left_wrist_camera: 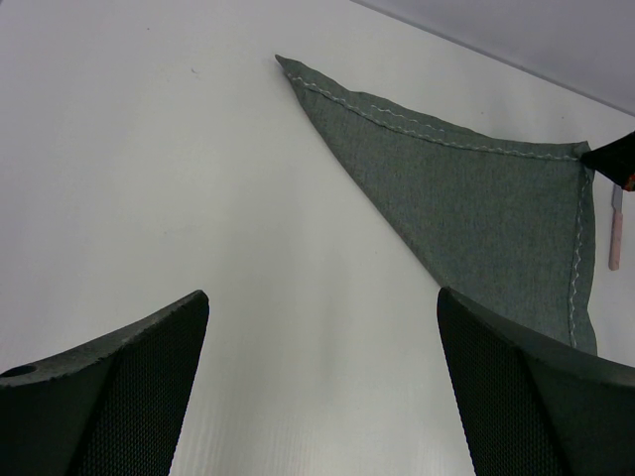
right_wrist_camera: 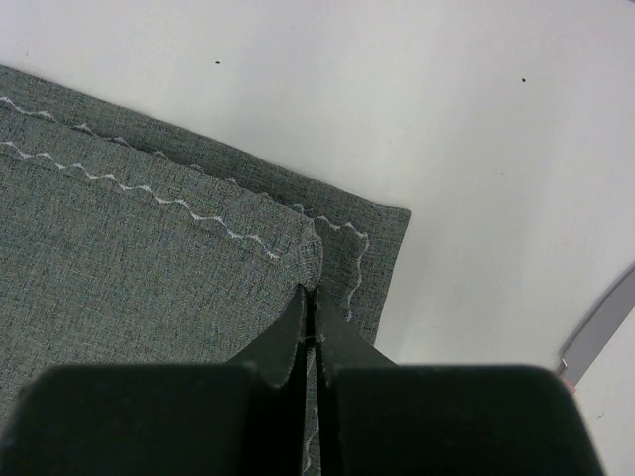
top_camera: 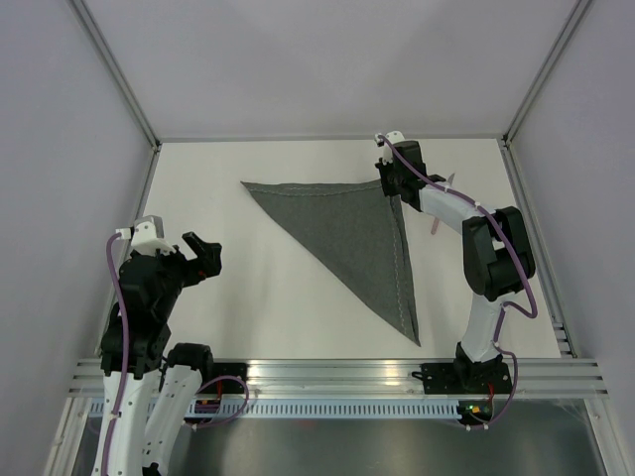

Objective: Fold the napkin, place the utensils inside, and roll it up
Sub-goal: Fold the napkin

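The dark grey napkin lies folded into a triangle on the white table, one point toward the near edge. My right gripper is at its far right corner, shut on the upper layer's corner; the lower layer's corner lies flat just beyond. A slim pinkish utensil lies on the table just right of the napkin, partly under the right arm; it also shows in the left wrist view and the right wrist view. My left gripper hangs open over bare table left of the napkin, its fingers holding nothing.
White walls with metal posts enclose the table on three sides. A metal rail runs along the near edge by the arm bases. The right arm arches over the table's right side.
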Robot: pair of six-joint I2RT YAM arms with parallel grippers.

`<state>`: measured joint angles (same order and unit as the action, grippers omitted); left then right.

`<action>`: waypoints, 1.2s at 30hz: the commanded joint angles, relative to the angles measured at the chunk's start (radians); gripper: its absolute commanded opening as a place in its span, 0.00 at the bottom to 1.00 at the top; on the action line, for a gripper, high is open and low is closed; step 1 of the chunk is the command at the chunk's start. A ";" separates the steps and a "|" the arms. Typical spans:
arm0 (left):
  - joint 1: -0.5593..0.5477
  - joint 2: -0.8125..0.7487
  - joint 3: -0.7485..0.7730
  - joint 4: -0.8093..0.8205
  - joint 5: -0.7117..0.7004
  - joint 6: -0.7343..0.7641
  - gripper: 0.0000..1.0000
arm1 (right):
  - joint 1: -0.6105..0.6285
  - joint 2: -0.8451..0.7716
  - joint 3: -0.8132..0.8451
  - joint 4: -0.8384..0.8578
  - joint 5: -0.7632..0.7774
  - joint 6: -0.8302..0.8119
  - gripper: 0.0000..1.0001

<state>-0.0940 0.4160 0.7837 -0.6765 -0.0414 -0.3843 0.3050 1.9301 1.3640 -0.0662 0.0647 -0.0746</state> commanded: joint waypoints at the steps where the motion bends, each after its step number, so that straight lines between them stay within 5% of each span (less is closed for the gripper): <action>1: -0.003 -0.008 -0.006 0.031 0.034 0.030 1.00 | -0.004 0.004 0.047 0.039 0.009 0.013 0.00; 36: -0.003 -0.003 -0.008 0.031 0.034 0.027 1.00 | -0.027 -0.006 0.040 0.051 0.006 0.032 0.00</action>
<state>-0.0940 0.4160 0.7784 -0.6765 -0.0410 -0.3843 0.2840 1.9301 1.3716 -0.0608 0.0650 -0.0578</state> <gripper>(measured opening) 0.994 0.013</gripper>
